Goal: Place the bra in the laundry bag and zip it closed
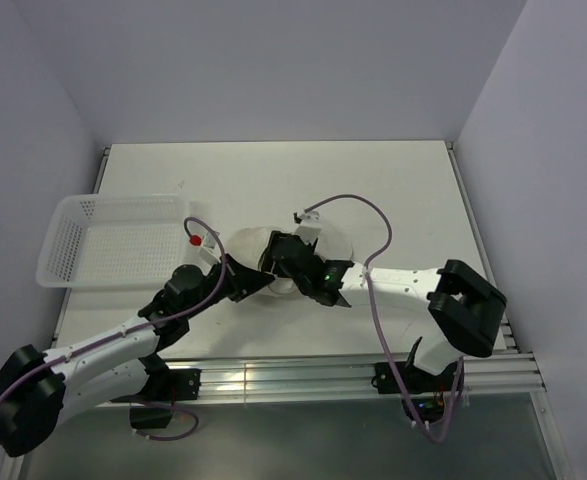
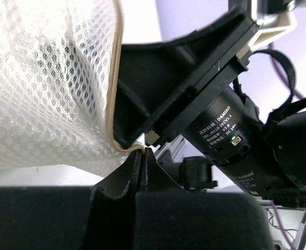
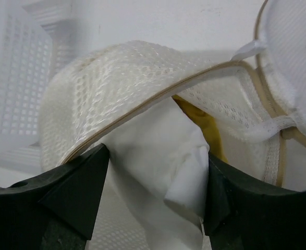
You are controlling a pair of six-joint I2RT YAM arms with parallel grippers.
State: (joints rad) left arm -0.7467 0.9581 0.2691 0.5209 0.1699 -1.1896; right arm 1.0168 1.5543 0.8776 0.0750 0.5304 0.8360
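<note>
The left claw (image 2: pixel 141 152) is clenched on the zipper rim of the laundry bag (image 2: pixel 43 88), near the middle of the desk (image 1: pixel 393 190). The right claw (image 3: pixel 157 156) is released at the bag's mouth, where the bra (image 3: pixel 207 127) shows.

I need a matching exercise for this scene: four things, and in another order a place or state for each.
1. white perforated plastic basket
2. mustard-yellow padded bra
3. left pincer
4. right pincer

a. shut on the brownish rim of the white mesh laundry bag
b. open
c. at the table's left edge
d. showing inside the bag's mouth

Pairs: 1-c, 2-d, 3-a, 4-b
</note>
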